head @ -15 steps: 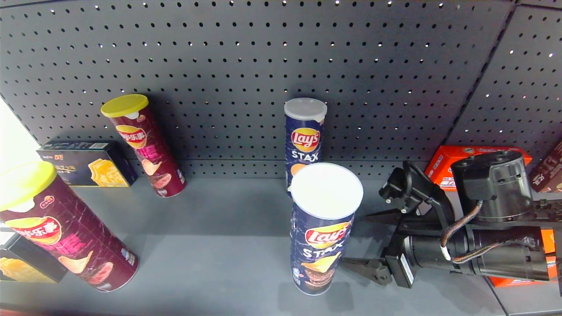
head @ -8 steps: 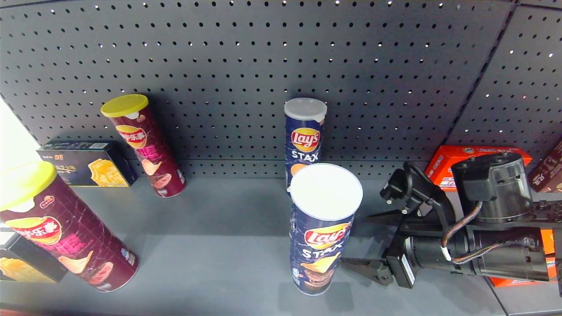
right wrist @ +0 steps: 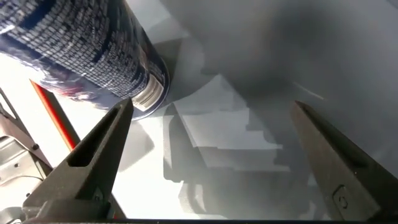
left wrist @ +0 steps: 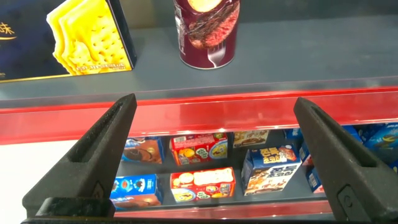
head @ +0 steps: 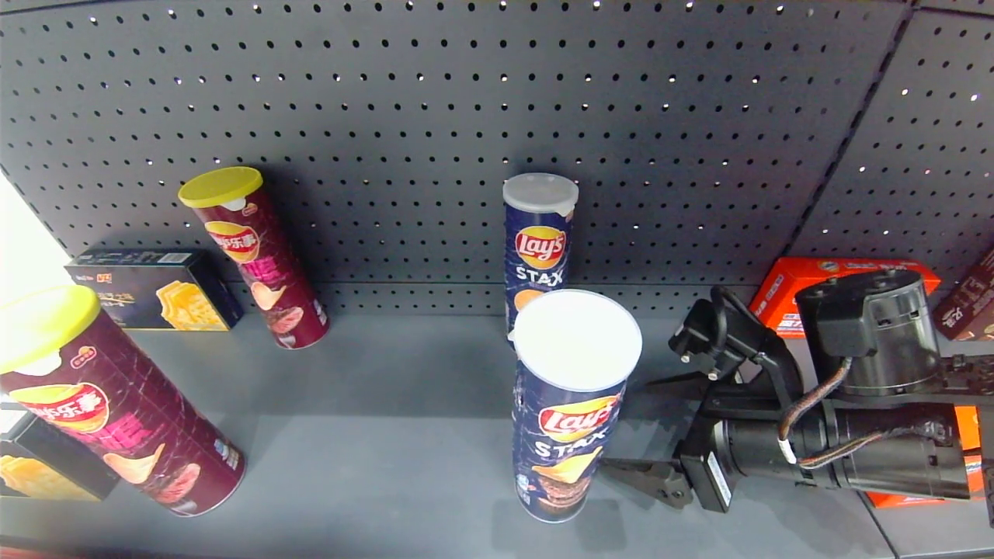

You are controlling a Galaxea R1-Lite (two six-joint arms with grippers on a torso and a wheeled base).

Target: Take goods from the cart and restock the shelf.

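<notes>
Perforated back panel, dark grey. One maroon canister, yellow lid, upright near the panel; a second maroon canister nearer the front. Dark cracker box just beside the rear canister. Orange box far right. Red rail, small snack boxes beneath.

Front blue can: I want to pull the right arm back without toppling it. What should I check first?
1. Front blue can stands upright on the shelf: ok.
2. Right gripper jaws open, nothing between them: ok.
3. Gap between the nearer jaw and that can: cannot tell.
4. Rear blue can upright at the back panel: ok.
5. Room between the right arm and the orange box behind it: cannot tell.
6. Left gripper jaws open and empty: ok.
</notes>
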